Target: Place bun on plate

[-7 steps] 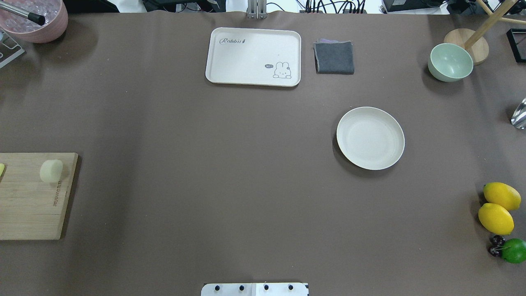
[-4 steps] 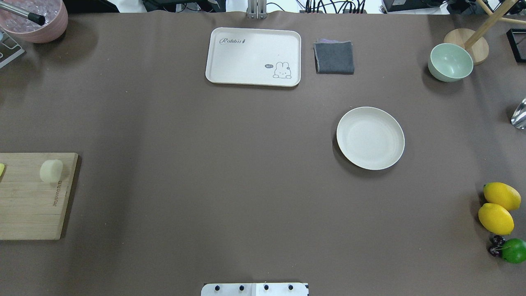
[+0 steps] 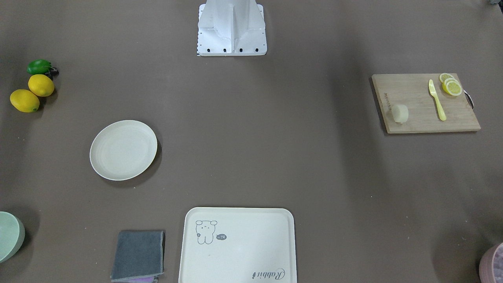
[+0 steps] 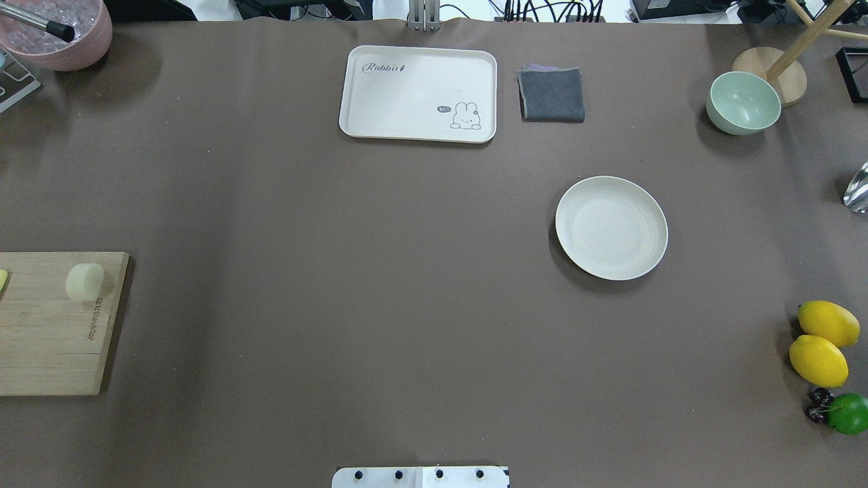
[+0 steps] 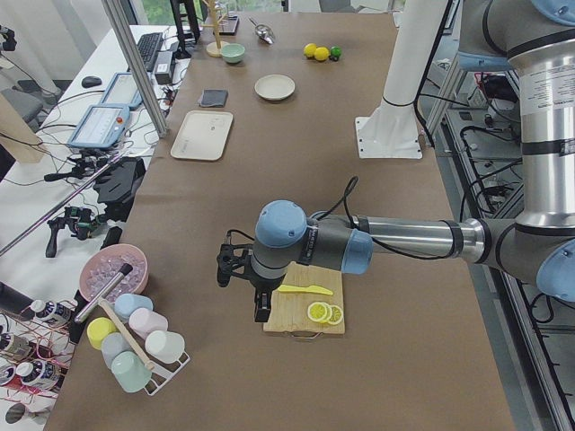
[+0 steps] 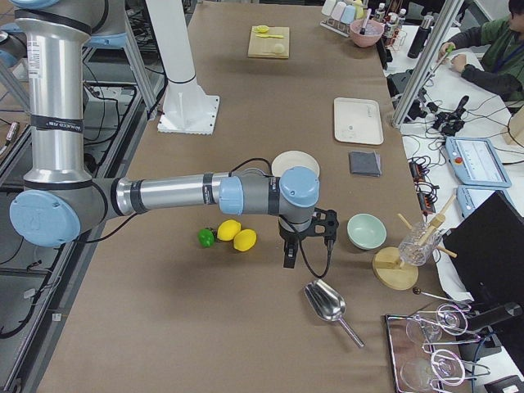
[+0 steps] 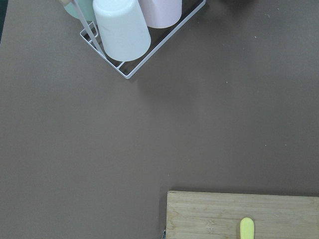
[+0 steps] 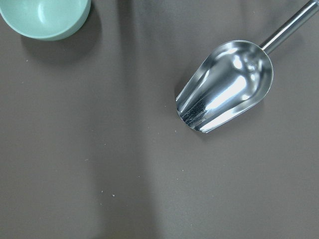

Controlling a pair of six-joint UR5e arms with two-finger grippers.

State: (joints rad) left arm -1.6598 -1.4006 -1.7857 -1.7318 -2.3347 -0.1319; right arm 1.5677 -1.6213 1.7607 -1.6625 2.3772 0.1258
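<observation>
The bun is a pale stubby lump lying on the wooden cutting board at the table's left edge; the front-facing view also shows the bun. Right of the table's middle sits the round cream plate, with nothing on it, seen from the front as the plate. Neither gripper appears in the overhead or front-facing views. My left gripper hangs beside the board's outer end, and I cannot tell its state. Well away from the plate, my right gripper hangs near the lemons; its state is unclear too.
On the board lie a yellow knife and lemon slices. A cream tray, a grey cloth and a green bowl stand at the back. Two lemons, a lime and a metal scoop are at the right, a cup rack at the left.
</observation>
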